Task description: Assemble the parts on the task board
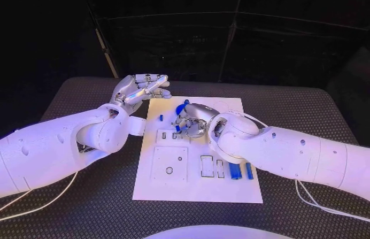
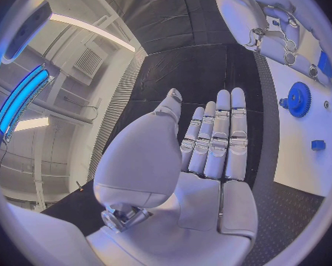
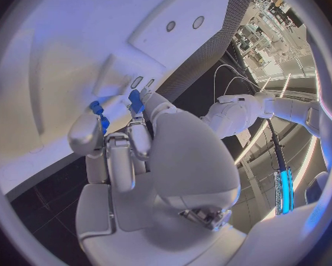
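Board: the white task board (image 1: 199, 188) lies flat in the middle of the black table (image 1: 308, 110), its long side running away from the robot.
Left hand: the left hand (image 1: 139, 91) hovers over the table just off the board's far left corner, apart from the board. In the left wrist view its fingers (image 2: 218, 137) lie straight and side by side, the thumb a little apart, and the palm is bare; it holds nothing.
Right hand: the right hand (image 1: 193, 122) is over the middle of the board, toward its far half, palm down. In the right wrist view its fingers (image 3: 120, 159) are curled in close, and small blue parts (image 3: 136, 101) show right at the fingertips. Whether the fingers pinch one of them or only rest beside them, I cannot tell.
Gear: a blue toothed wheel (image 2: 298, 99) sits on the board near its far end, beside the right hand.
Bars: two blue bars (image 1: 240, 170) lie side by side on the board's near right part, next to outlined slots (image 1: 208, 166).
Small piece: one little blue block (image 2: 318, 145) rests on the board near its left edge, apart from the gear.
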